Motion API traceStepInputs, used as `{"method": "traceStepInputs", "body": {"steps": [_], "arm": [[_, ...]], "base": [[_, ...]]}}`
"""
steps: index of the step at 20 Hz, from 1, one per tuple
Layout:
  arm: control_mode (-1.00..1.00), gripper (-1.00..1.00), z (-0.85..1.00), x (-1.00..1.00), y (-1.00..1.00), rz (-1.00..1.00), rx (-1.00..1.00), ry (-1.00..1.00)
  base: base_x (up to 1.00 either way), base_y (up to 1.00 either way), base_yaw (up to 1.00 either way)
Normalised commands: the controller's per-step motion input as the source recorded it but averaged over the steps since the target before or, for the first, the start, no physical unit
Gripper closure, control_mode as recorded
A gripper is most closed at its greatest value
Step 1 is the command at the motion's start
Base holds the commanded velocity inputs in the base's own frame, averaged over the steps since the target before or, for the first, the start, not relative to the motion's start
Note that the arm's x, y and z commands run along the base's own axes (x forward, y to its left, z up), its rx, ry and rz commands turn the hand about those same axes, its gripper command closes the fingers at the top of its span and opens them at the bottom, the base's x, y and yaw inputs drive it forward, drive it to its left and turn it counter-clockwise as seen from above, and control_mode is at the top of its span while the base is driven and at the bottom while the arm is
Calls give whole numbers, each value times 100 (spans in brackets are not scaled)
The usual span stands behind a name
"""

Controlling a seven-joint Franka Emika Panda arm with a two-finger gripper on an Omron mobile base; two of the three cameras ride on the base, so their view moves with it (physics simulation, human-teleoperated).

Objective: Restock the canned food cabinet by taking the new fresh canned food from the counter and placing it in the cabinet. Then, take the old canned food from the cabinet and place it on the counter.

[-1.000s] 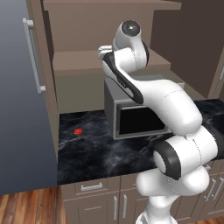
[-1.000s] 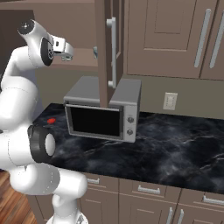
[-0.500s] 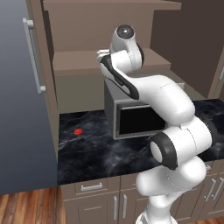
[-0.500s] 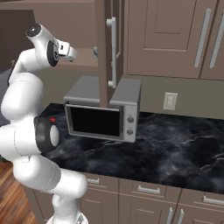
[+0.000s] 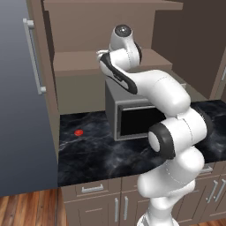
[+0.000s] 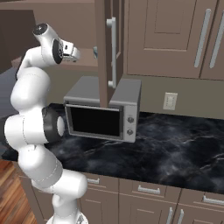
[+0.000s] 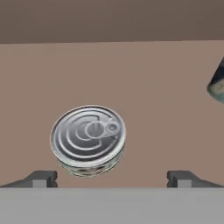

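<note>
Tin: I see it flat on the cabinet shelf, lid up, just ahead of my jaws.
Gripper: jaws spread wide, nothing between them; tin sits nearer the left tip.
Can: on the same shelf, at the hand view's right edge.
Arm: raised to the shelf above the microwave on the tabletop.

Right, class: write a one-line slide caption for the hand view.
Open tool above the flat tin on the cabinet shelf, the tin left of centre between the fingertips.
</note>
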Motion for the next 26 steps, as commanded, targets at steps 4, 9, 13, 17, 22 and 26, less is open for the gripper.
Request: {"method": "traceStepInputs", "body": {"steps": [4,9,13,17,22,26], "arm": [[-100,-100,-7,44,10,-1,0,5],[-100,-100,-14,37,12,-1,0,5],[-100,100,-41,21,5,0,0,9],[-100,100,-58,4,0,0,0,7],[-100,100,-11,0,0,0,-1,-2],[-100,100,-7,-37,0,0,0,0]], "base": [[0,0,0],[0,0,0],[0,0,0],[0,0,0],[0,0,0],[0,0,0]]}}
